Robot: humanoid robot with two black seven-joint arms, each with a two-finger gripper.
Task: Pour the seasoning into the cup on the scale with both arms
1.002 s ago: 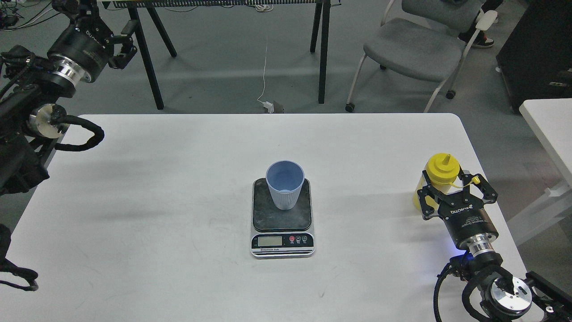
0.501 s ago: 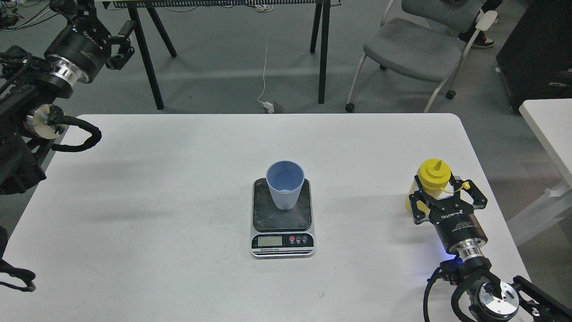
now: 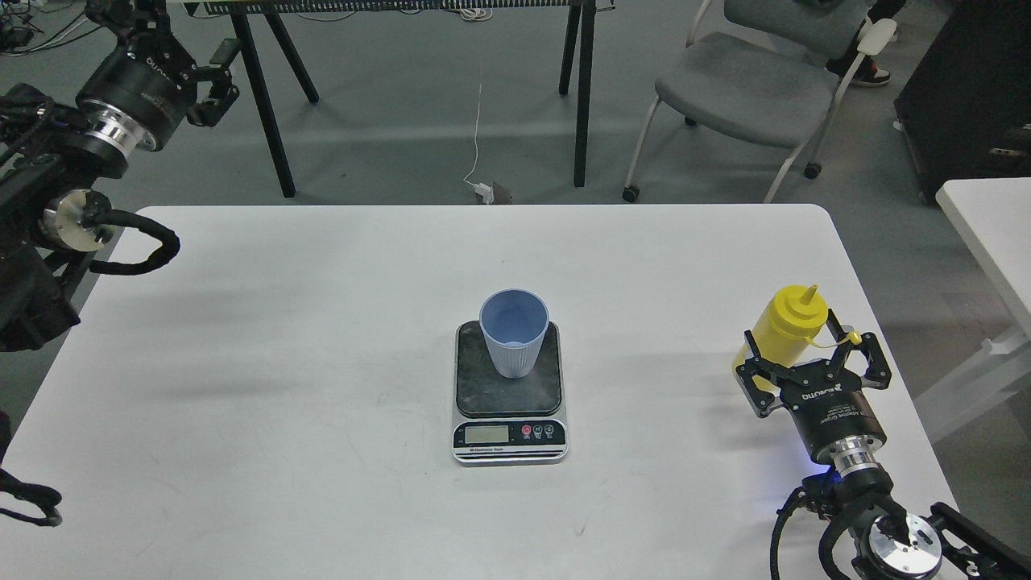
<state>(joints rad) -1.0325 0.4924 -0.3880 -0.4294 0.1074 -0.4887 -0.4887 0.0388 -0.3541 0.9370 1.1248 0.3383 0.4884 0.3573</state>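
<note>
The light-blue cup (image 3: 514, 332) stands upright on the dark plate of the scale (image 3: 508, 400) at the table's middle. The yellow seasoning bottle (image 3: 791, 325) is near the table's right edge, leaning a little with its nozzle up and to the right. My right gripper (image 3: 809, 366) comes from the lower right, and its fingers are spread wide at the bottle's lower body. My left gripper (image 3: 181, 48) is open and empty, high at the far left, beyond the table's left edge and far from the cup.
The white table (image 3: 322, 362) ends just right of the bottle. A second white table (image 3: 995, 225) stands at the right. A grey chair (image 3: 745, 89) and black trestle legs (image 3: 581, 89) stand on the floor behind.
My right gripper and the bottle shifted left, then back right and nearer; the bottle now leans with its nozzle to the right. My left arm stayed almost still.
</note>
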